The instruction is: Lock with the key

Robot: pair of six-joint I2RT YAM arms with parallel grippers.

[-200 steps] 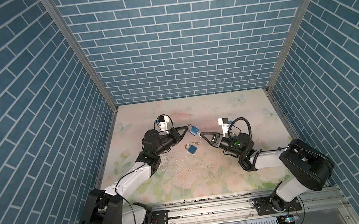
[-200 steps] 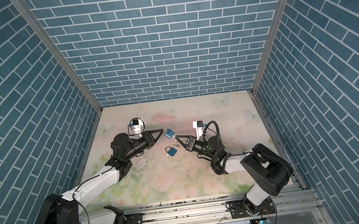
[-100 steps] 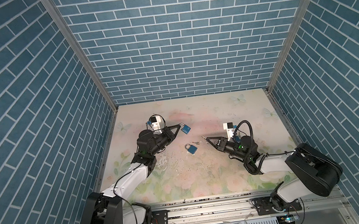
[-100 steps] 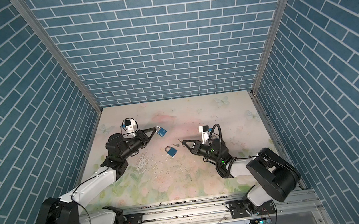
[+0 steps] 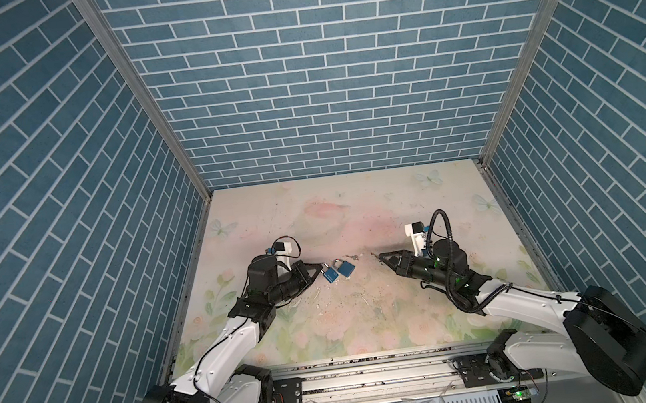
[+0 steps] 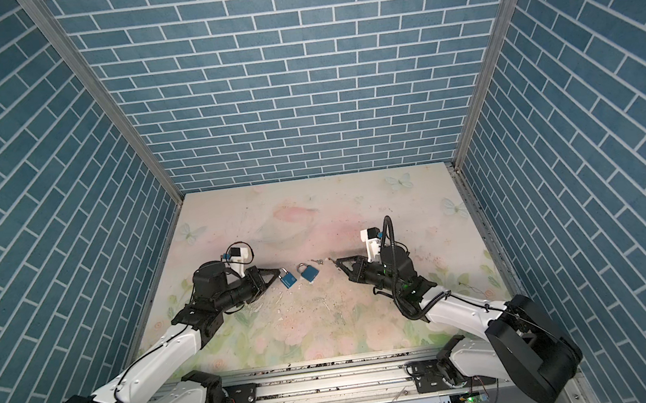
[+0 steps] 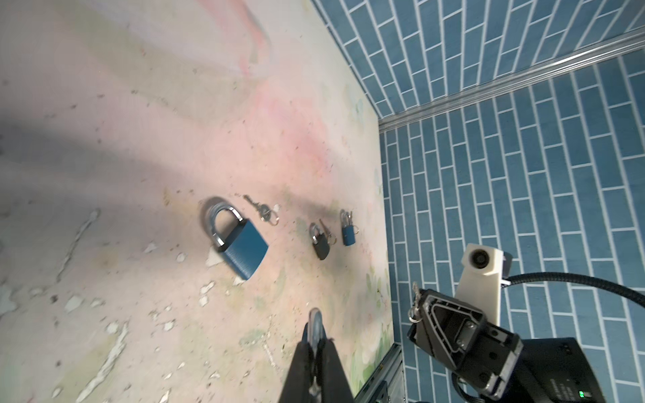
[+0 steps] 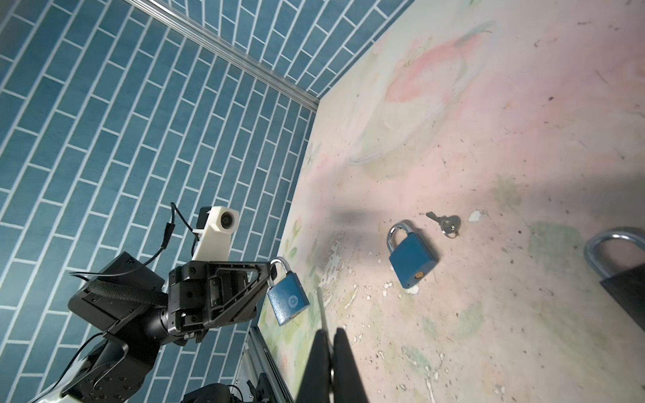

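My left gripper (image 5: 318, 267) (image 7: 316, 340) is shut on the steel shackle (image 8: 279, 266) of a blue padlock (image 5: 329, 275) (image 6: 289, 281) (image 8: 288, 300). The padlock hangs from the fingertips well above the table. My right gripper (image 5: 379, 256) (image 8: 330, 335) is shut on a small key (image 8: 321, 307). The key's blade pokes out past the tips towards the held padlock, a clear gap away. In the left wrist view the key's ring (image 7: 413, 310) dangles at the right gripper's tip.
A second blue padlock (image 5: 345, 269) (image 7: 241, 244) lies on the floral table (image 5: 369, 322) between the grippers, with a loose key (image 5: 351, 257) (image 7: 263, 211) beside it. A black padlock (image 7: 320, 242) (image 8: 624, 279) and a small blue padlock (image 7: 348, 232) lie further off. Blue brick walls enclose three sides.
The held padlock and key were close together mid-table a second ago. Both arms have since drawn apart, the left back and down towards the lying padlock, the right back to its side.
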